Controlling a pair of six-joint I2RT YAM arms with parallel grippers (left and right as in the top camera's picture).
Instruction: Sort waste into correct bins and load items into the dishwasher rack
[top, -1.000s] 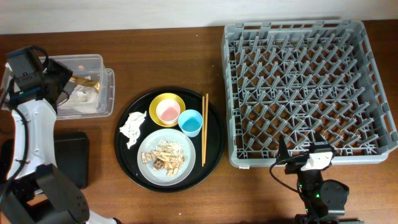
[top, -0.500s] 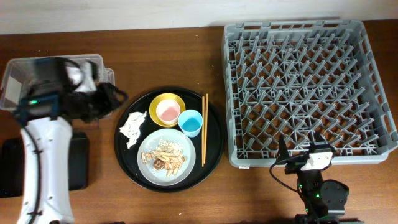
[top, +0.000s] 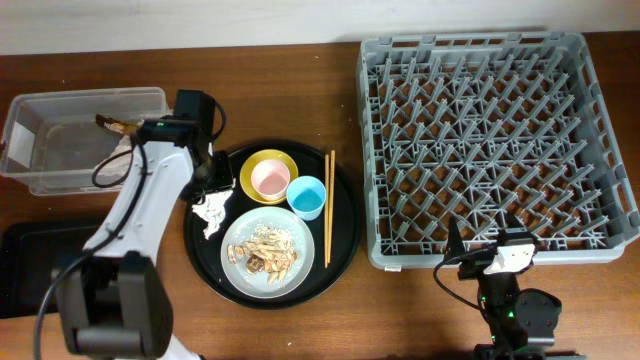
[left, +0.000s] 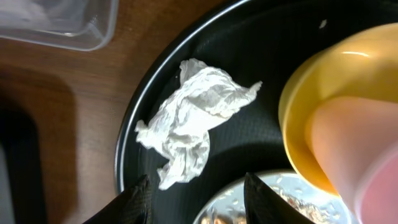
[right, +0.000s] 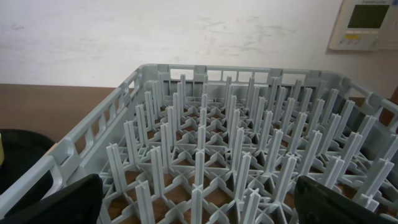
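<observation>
Found the left gripper (left: 199, 204) hanging low over the round black tray (left: 261, 43), with fingers (left: 142, 199) spread apart and nothing held. Spotted the crumpled white wrapper (left: 196, 121) at nine o'clock on that tray, just beside the yellow bowl (left: 305, 87) holding the pink cup (left: 354, 143), and clear of the fingertips. Judged it light, soft and springy: likely to squash rather than slip, and to unfold a little once released. Judged the thick middle wad the best hold, not the thin tails at the edges, prone to tearing or sliding out. Noted the clear plastic box (top: 30, 110) at ten o'clock from the tray, with a brown-gold piece (top: 112, 123) inside. Found the right gripper (right: 199, 208) parked at six o'clock of the dishwasher rack (right: 205, 137), reaching in over its rim, with fingers wide apart and empty.
</observation>
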